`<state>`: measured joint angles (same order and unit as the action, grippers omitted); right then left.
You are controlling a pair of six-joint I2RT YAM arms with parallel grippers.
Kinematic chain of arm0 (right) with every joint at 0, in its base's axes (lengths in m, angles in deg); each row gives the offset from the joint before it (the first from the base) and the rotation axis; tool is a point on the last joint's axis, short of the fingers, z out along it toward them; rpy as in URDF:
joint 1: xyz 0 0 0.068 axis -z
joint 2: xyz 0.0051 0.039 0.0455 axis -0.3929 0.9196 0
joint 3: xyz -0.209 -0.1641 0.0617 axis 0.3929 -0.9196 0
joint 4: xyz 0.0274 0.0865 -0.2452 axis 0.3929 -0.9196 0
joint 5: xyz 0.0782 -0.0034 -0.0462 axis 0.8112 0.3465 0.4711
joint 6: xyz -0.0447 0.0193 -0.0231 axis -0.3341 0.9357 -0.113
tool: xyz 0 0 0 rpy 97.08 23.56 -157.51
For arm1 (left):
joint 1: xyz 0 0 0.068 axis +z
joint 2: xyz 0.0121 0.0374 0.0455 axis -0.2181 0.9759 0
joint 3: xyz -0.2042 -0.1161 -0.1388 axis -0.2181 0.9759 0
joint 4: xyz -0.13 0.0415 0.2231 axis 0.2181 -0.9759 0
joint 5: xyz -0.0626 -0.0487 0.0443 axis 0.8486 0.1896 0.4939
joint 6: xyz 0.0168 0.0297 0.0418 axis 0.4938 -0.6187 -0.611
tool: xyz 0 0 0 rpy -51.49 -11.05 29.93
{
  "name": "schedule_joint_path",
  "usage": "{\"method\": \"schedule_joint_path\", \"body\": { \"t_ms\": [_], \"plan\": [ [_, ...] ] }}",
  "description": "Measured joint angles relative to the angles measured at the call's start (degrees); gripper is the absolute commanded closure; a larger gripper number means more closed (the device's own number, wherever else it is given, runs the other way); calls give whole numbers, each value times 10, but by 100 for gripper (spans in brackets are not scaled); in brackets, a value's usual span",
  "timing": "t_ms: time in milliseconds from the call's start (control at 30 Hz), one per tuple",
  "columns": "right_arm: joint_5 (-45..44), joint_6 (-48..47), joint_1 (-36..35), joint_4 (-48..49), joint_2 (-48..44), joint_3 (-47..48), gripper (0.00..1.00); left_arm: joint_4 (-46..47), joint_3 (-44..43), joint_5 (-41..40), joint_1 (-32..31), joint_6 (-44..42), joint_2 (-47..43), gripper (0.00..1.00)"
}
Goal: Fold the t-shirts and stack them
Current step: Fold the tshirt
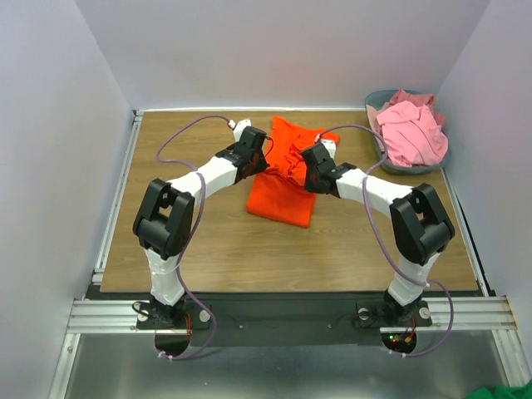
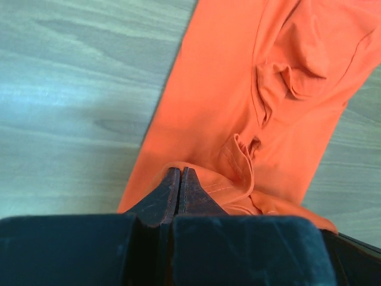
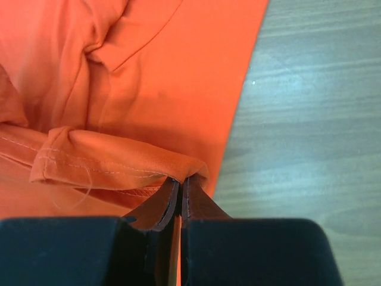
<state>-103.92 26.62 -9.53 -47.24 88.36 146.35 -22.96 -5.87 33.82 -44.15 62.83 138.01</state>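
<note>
Orange shirt [image 1: 281, 187] is on the counter [image 1: 249, 249], in the middle towards the far side. It's partly folded: the near part lies flat as a rough rectangle, and the far part is bunched and lifted between the two arms.

Left hand [image 1: 256, 156] is at the shirt's left side. In the left wrist view, the left hand [image 2: 180, 173] has its fingers pressed together with no gap. A fold of orange shirt [image 2: 238, 89] is caught at the tips, so it's clamped on the cloth. Beyond the tips the cloth hangs in a long strip with wrinkles and a small pucker, and bare wood shows on both sides.

Right hand [image 1: 316, 162] is at the shirt's right side, facing the left hand across the bunched cloth. In the right wrist view, the right hand [image 3: 180, 182] also has its fingers together. A stitched hem of the orange shirt [image 3: 149, 77] is wrapped over the tips and pinched between them, so it's clamped too. The shirt's straight edge runs diagonally up and to the right, with bare counter to its right.

Pink shirts [image 1: 409, 133] are heaped loose in the grey-blue basket [image 1: 441, 158] at the far right corner, well away from both hands. Can't tell how many are in the heap.
</note>
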Motion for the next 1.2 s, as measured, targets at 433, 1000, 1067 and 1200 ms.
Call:
{"method": "schedule_joint_path", "body": {
  "t_ms": [433, 1000, 1067, 1200],
  "plan": [
    [32, -24, 38, 4, 63, 50, 19, -7, -92, 33, 17, -43, 88, 3],
    [52, -48, -41, 17, -12, -15, 0, 18, 304, 32, 18, 32, -251, 2],
    [31, -57, -45, 14, 24, 11, 0, 13, 347, 34, 18, 44, -281, 2],
    [-53, -70, -42, 12, 83, 65, 0, 0, 399, 34, 18, 64, -355, 2]
  ]
}}
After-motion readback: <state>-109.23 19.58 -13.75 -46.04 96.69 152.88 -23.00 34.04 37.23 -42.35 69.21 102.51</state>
